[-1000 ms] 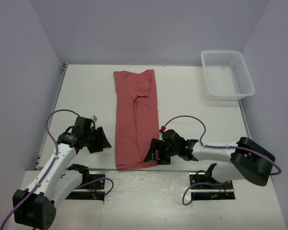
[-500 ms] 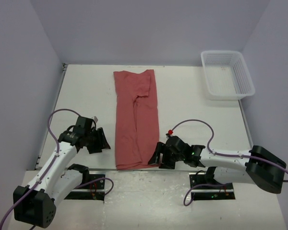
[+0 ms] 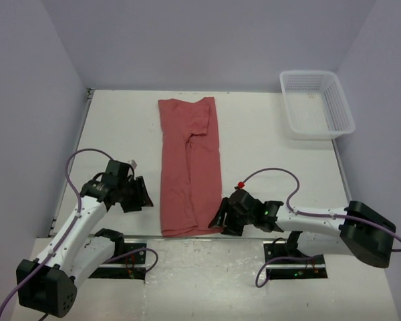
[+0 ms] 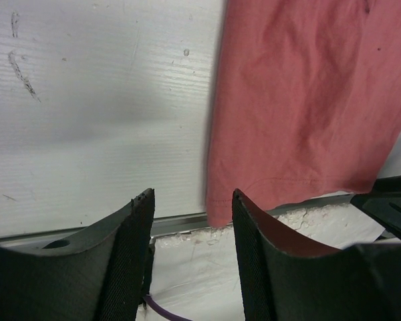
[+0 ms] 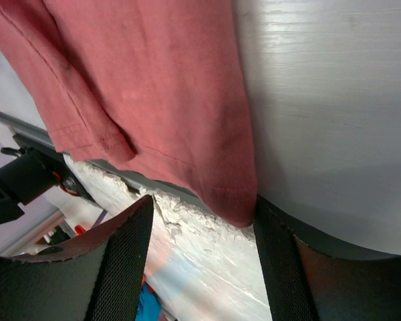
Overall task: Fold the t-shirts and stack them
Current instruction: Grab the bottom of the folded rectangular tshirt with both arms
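T-shirt: near right corner between parted jaws of right gripper; near left corner just beside open, empty left gripper.

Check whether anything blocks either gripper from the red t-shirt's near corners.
Nothing visible does. Only bare table separates the left gripper from the near-left corner of the t-shirt; its near-right corner lies between the open fingers of the right gripper.
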